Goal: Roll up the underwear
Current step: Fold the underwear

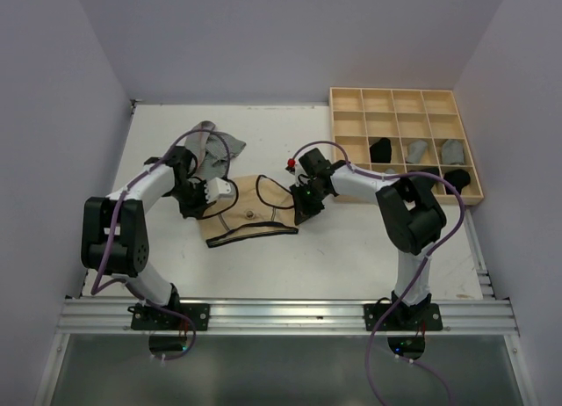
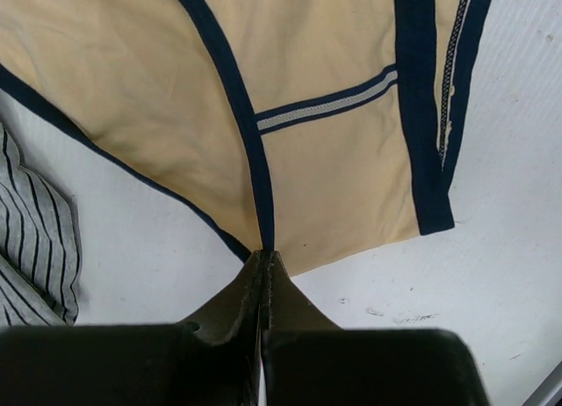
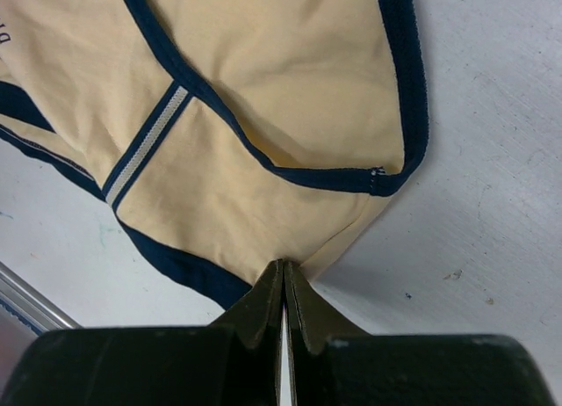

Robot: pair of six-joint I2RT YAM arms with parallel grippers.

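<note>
Underwear [image 1: 250, 220] (tan, dark-trimmed) is gripped by left pincer [image 2: 263, 258] and right pincer [image 3: 283, 267].

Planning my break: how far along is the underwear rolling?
Done: at least five bundled pieces sit in compartments of the wooden tray. In hand: the tan underwear lies flat, unrolled, with the left hand and right hand each pinched shut on an edge. Left: rolling it, then the grey striped pile behind.

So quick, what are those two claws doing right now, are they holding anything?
Left gripper: closed, pinching the edge of the tan underwear.
Right gripper: closed, pinching another edge of the same garment.
</note>
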